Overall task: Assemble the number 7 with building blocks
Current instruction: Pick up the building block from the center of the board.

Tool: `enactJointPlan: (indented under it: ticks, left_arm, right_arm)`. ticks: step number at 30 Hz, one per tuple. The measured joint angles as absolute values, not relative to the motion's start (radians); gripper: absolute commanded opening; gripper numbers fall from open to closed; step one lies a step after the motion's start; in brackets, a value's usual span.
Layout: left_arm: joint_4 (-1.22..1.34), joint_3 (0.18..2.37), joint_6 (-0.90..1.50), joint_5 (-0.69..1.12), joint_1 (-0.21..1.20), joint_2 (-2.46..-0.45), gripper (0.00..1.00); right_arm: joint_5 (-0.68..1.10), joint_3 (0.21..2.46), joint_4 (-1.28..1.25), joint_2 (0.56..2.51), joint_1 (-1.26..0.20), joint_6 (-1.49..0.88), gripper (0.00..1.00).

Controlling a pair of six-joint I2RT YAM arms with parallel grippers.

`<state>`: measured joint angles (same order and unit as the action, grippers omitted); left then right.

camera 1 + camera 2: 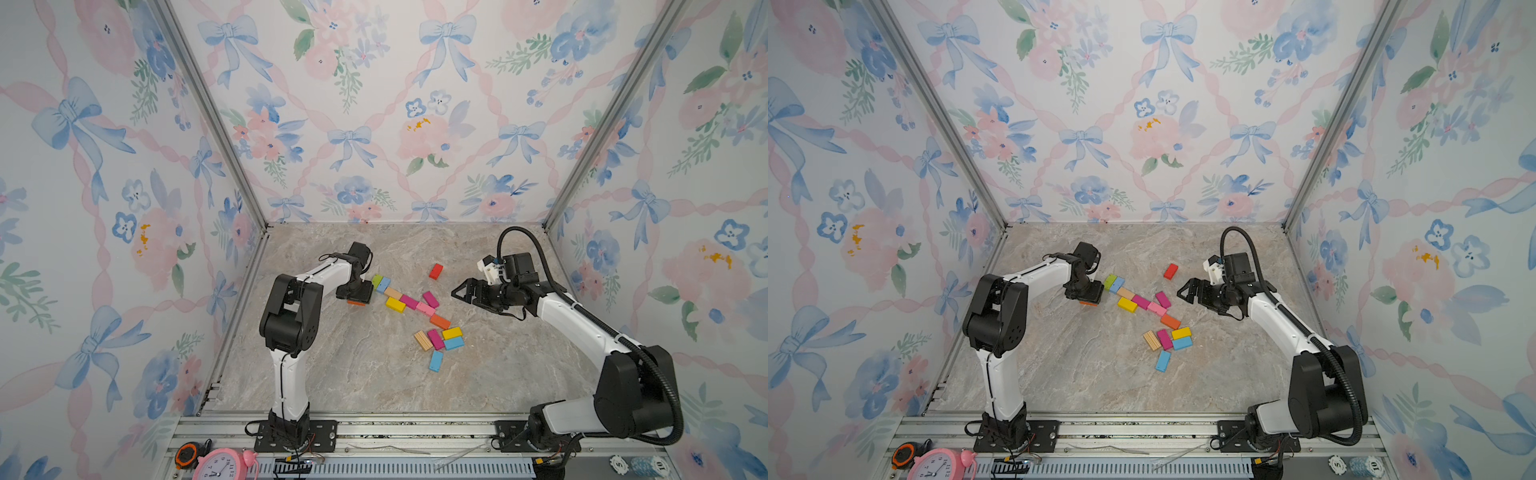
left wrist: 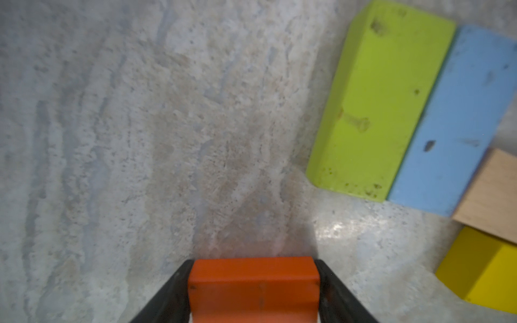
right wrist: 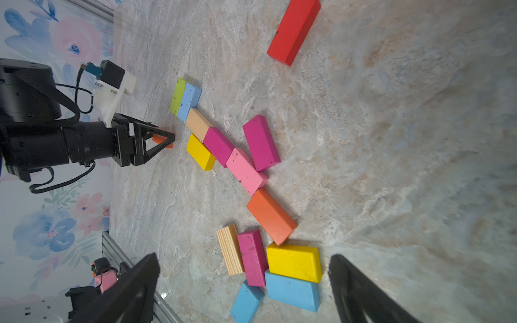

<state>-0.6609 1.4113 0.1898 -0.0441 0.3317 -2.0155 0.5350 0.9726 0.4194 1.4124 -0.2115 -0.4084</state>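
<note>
- Left pincer: clenched on the held orange block, one finger against each side. It is low over the table; I cannot tell whether the block touches the surface.
- The held block sits at the left end of the layout, just near-left of the green block and apart from it.
- Right pincer: released, jaws wide with nothing between them. It hovers right of the blocks and points left.
- Diagonal row, far-left to near-right: green block, light blue block, plain wood block, magenta block, pink block, second orange block. Green and light blue lie long edge to long edge; the rest run end to end, each touching the next.
- Yellow block lies against the near side of the row. The second magenta block is on the far side, beside the pink one.
- Red block lies alone on the far side, well apart.
- Near cluster: striped wood, magenta, yellow and blue blocks packed together, with one more blue block just near of them.
- Open room: the table is bare across its near-left part up to the left frame edge, and along the near strip to the front rail.
</note>
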Motion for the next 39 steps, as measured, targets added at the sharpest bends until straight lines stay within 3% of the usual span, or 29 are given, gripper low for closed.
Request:
enactJointPlan:
  ticks: [3, 13, 39]
  left_arm:
    - [-0.661, 1.411, 0.195, -0.045, 0.333, -2.016, 0.56]
    - [-0.655, 1.384, 0.212, -0.053, 0.333, -1.996, 0.53]
    - [-0.672, 1.289, 0.24, -0.069, 0.268, -1.873, 0.53]
  right_arm:
    - [0.534, 0.973, 0.419, 1.404, -0.212, -0.408, 0.97]
    - [0.529, 0.973, 0.419, 1.401, -0.212, -0.408, 0.97]
    - [0.49, 0.973, 0.421, 1.347, -0.249, -0.408, 0.97]
